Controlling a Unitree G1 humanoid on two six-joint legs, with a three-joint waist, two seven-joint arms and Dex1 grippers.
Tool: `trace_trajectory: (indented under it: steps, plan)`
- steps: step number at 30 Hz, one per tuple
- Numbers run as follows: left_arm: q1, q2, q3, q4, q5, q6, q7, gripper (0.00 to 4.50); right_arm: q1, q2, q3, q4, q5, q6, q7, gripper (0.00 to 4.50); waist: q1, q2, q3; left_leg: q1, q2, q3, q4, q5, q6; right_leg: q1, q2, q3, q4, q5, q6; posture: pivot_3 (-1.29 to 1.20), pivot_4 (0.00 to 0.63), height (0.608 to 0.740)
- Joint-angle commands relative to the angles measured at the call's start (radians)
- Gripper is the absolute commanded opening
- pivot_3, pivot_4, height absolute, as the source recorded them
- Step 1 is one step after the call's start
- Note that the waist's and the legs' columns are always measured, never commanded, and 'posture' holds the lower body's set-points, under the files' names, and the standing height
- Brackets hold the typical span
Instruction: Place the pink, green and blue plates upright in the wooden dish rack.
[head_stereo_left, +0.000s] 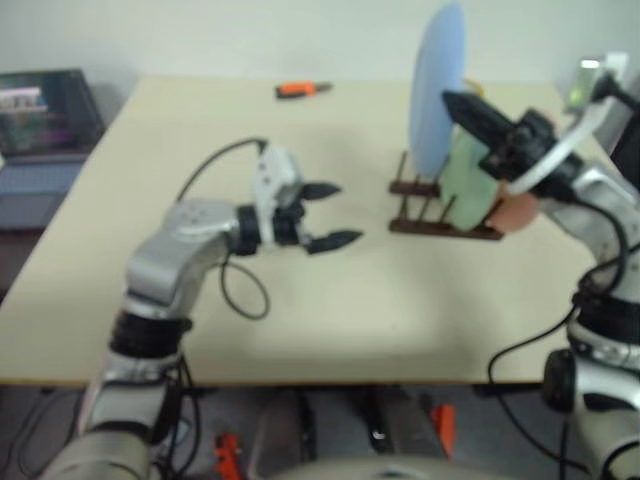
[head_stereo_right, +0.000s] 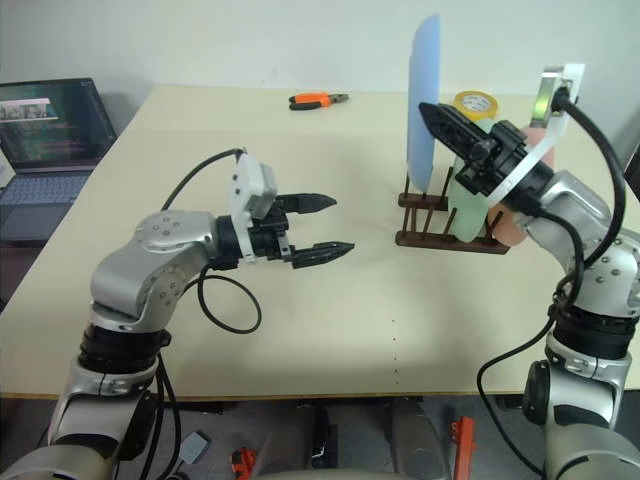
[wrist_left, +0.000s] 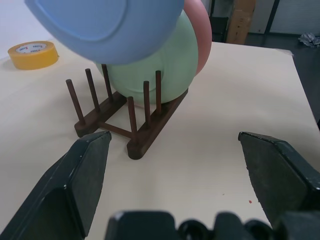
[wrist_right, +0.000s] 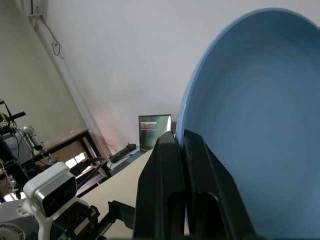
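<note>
The beige counter (head_stereo_right: 330, 330) carries the wooden dish rack (head_stereo_right: 440, 228); yellow tape roll (head_stereo_right: 476, 103) just behind it, orange-handled pliers (head_stereo_right: 318, 99) well beyond.

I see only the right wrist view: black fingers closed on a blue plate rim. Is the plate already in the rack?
Observer: No. The blue plate hangs upright over the wooden dish rack, above its free pegs.
Operator: Are the other plates in it?
Observer: Yes, the green plate stands between the pegs, with the pink plate behind it.
Operator: Where is the left gripper?
Observer: The left gripper is open, over the table, pointing at the rack.
</note>
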Motion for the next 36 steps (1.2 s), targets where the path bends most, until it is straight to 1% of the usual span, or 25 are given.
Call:
trace_trajectory:
  steps: [1, 16, 32, 36]
  plan:
    - [-0.004, 0.009, 0.026, -0.042, -0.014, 0.002, 0.009, 4.50, -0.002, 0.003, -0.007, -0.004, -0.002, -0.023, 0.004, 0.03, 0.000, 0.000, 0.000, 0.000, 0.000, 0.000, 0.000, 0.000, 0.000, 0.000, 0.000, 0.000, 0.000, 0.000, 0.000, 0.00, 0.150, 0.740]
    - [0.015, 0.025, 0.041, -0.074, -0.029, 0.030, 0.026, 4.50, 0.043, 0.031, 0.016, 0.037, -0.064, -0.040, 0.027, 0.03, 0.000, 0.000, 0.000, 0.000, 0.000, 0.000, 0.000, 0.000, 0.000, 0.000, 0.000, 0.000, 0.000, -0.001, 0.001, 0.00, 0.150, 0.740]
    - [0.013, 0.038, 0.043, -0.079, -0.037, 0.041, 0.026, 4.50, 0.038, 0.050, 0.023, 0.096, -0.164, -0.071, 0.022, 0.03, 0.000, 0.000, 0.000, 0.000, 0.000, 0.000, 0.000, 0.000, 0.000, 0.000, 0.000, 0.000, 0.000, -0.001, 0.002, 0.00, 0.150, 0.740]
    - [0.010, 0.039, 0.042, -0.077, -0.036, 0.043, 0.024, 4.50, 0.038, 0.048, 0.024, 0.102, -0.168, -0.057, 0.026, 0.03, 0.000, 0.000, 0.000, 0.000, 0.000, 0.000, 0.000, 0.000, 0.000, 0.000, 0.000, 0.000, 0.000, -0.001, 0.003, 0.00, 0.150, 0.740]
